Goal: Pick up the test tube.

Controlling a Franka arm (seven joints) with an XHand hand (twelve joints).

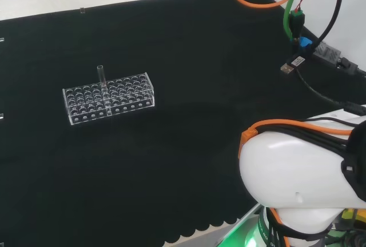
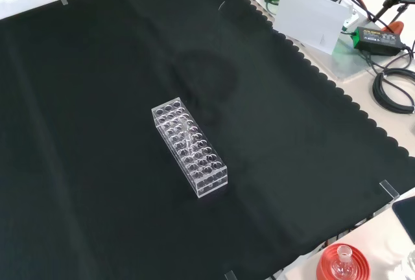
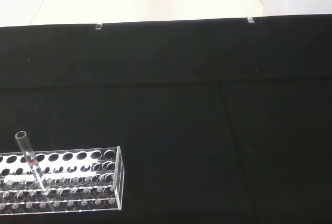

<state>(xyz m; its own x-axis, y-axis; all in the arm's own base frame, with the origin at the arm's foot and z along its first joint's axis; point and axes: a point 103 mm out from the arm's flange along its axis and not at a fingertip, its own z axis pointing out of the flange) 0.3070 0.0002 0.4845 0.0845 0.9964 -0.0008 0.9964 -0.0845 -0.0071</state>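
Hand: unseen | test tube upright in rack | cloth

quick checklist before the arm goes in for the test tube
1. Test tube stands upright in the clear rack: ok.
2. Tube's open top rises clear above the rack, giving something to take hold of: ok.
3. No other tubes in the neighbouring holes: ok, as far as the head view shows.
4. Black cloth around the rack is free of obstacles: ok.
5. Rack sits flat on the cloth: ok.
6. Hand open and lined up with the tube: not yet lined up.
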